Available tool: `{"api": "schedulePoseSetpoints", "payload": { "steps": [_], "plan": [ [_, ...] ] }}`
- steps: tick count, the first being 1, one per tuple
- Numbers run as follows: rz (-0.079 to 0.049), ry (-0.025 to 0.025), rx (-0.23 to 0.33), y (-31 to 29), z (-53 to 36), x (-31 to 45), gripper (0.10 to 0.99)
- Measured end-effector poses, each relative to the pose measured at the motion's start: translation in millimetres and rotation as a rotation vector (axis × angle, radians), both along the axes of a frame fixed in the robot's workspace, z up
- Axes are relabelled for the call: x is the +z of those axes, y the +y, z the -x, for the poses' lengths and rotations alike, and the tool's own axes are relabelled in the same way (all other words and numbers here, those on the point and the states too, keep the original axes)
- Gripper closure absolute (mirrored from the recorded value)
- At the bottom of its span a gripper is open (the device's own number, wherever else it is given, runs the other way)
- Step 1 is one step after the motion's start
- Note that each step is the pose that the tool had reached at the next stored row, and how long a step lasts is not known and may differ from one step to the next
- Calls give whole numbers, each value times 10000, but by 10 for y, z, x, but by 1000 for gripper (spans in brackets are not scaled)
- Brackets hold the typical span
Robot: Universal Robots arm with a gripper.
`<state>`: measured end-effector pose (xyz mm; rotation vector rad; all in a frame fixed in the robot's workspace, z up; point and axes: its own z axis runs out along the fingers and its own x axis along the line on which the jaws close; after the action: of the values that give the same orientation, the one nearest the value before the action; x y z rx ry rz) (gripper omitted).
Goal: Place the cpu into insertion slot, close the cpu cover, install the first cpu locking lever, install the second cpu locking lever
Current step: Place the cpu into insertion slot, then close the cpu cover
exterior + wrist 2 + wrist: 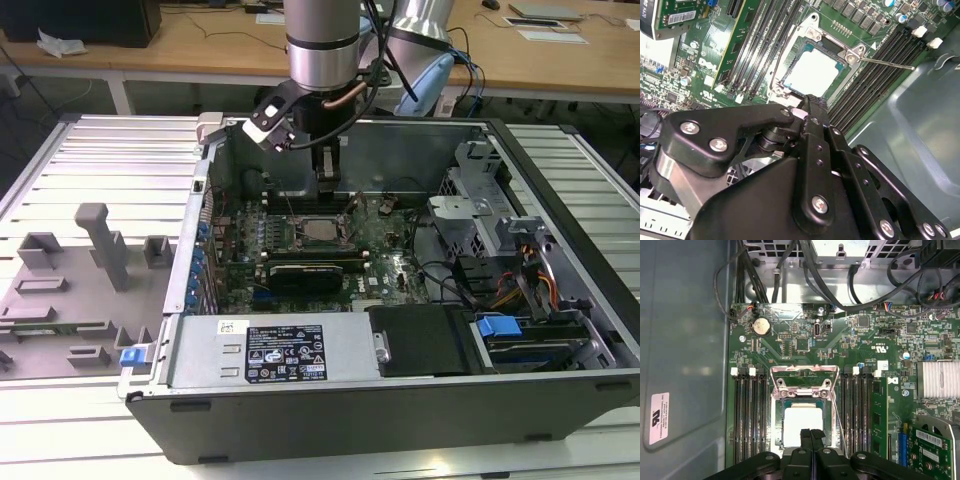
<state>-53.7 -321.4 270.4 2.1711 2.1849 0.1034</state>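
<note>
Hovering, fingers (804, 436) pinched together on nothing, the claw (810, 433) hangs over one edge of the chip (801, 421), seated on the board (790, 342) with the metal cover (803, 395) open; light, stiff, fragile, I'd say, best gripped by opposite edges.

arm (322, 40): wrist upright | gripper (810, 434): pointing down, jaws closed together

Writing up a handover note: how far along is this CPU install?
Done, apparently: the cpu lies seated, though the cpu cover is still open. In hand: the gripper, fingers shut and empty, sits at the cpu's edge; contact unclear. Left: one thin locking lever sticks out sideways, unlatched; the other I cannot judge.
</note>
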Motion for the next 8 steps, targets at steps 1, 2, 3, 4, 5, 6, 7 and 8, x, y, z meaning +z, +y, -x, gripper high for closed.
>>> {"api": "schedulePoseSetpoints", "payload": {
  "steps": [1,2,3,4,5,6,7,8],
  "plan": [
    [0,1,0,0,0,0,980],
    [0,2,0,0,0,0,980],
    [0,4,0,0,0,0,980],
    [0,6,0,0,0,0,980],
    [0,10,0,0,0,0,980],
    [0,11,1,0,0,0,980],
    [0,13,0,0,0,0,980],
    [0,14,0,0,0,0,980]
  ]
}}
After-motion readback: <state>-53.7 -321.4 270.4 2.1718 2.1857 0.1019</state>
